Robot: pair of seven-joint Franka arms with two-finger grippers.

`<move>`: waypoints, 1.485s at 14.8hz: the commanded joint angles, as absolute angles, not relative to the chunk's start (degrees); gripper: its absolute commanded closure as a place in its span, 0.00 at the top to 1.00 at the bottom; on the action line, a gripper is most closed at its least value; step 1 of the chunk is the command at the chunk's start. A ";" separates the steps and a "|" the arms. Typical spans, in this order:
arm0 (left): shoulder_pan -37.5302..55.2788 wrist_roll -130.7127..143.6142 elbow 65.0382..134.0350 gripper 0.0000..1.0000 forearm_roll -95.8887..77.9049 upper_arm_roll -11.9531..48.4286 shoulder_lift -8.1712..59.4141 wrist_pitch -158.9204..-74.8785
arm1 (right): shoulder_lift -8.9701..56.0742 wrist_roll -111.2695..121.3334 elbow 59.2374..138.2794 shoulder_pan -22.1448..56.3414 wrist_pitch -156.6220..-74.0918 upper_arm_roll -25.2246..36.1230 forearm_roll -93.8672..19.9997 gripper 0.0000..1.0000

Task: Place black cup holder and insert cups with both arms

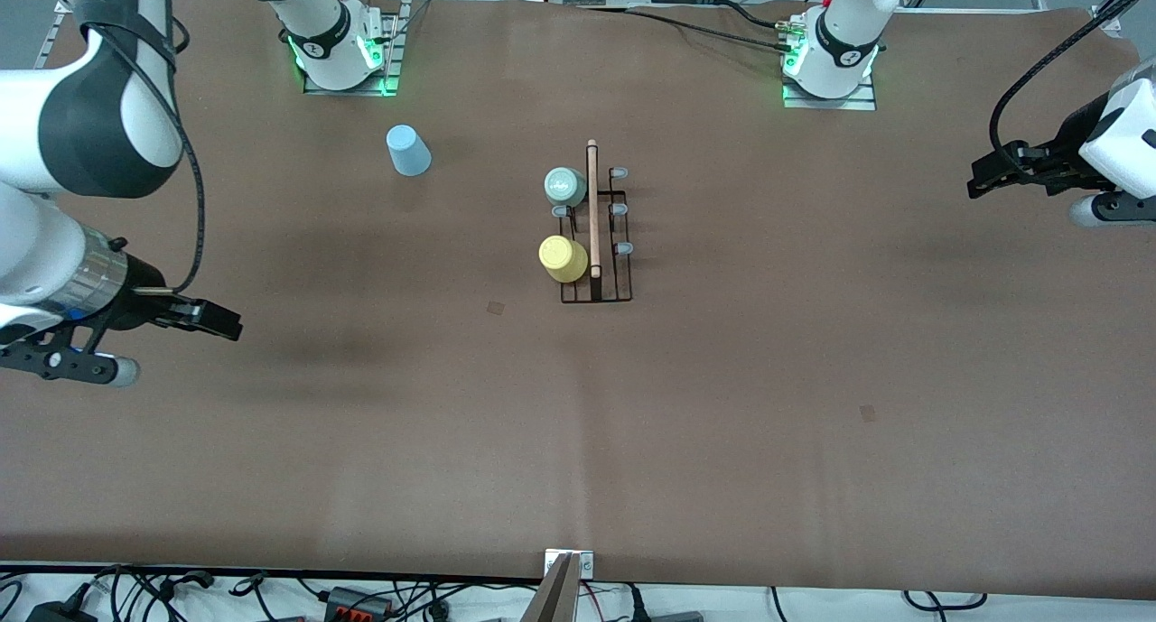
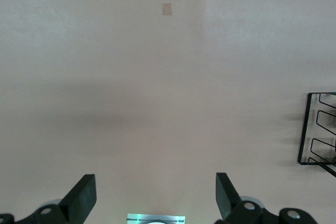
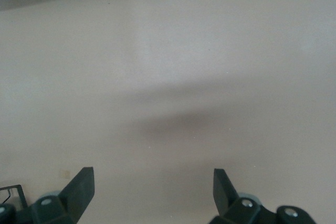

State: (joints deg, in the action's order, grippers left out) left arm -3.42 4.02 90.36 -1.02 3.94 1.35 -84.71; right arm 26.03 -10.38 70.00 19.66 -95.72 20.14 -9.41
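while left arm waits, brown table (image 1: 722, 405) carries rack (image 1: 596, 243) — cups (image 1: 564, 258).

The black cup holder (image 1: 601, 243), a thin wire rack with a light wooden rod along its top, stands mid-table. A mint green cup (image 1: 565, 187) and a yellow cup (image 1: 563, 258) sit upside down on prongs on its right-arm side, the yellow one nearer the front camera. The light blue cup (image 1: 408, 150) rests apart on the table toward the right arm's base.
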 commanded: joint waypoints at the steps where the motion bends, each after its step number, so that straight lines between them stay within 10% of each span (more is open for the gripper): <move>1: -3.87 2.64 89.03 1.00 -2.02 3.96 1.85 -83.50 | 21.81 -8.62 73.03 11.81 -96.41 11.63 -7.38 1.00; 7: -3.87 2.64 89.03 1.00 -2.02 3.96 1.85 -83.50 | 16.97 -5.11 76.63 -2.27 -96.15 -0.96 -2.90 1.00; 22: -3.87 2.64 89.03 1.00 -2.02 3.95 1.85 -83.50 | 8.37 3.69 85.23 -3.78 -94.21 0.00 1.84 1.00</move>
State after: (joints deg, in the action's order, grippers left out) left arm -3.43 4.02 90.36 -1.02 3.94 1.35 -84.71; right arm 12.79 2.63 78.95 -3.77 -92.35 0.15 0.90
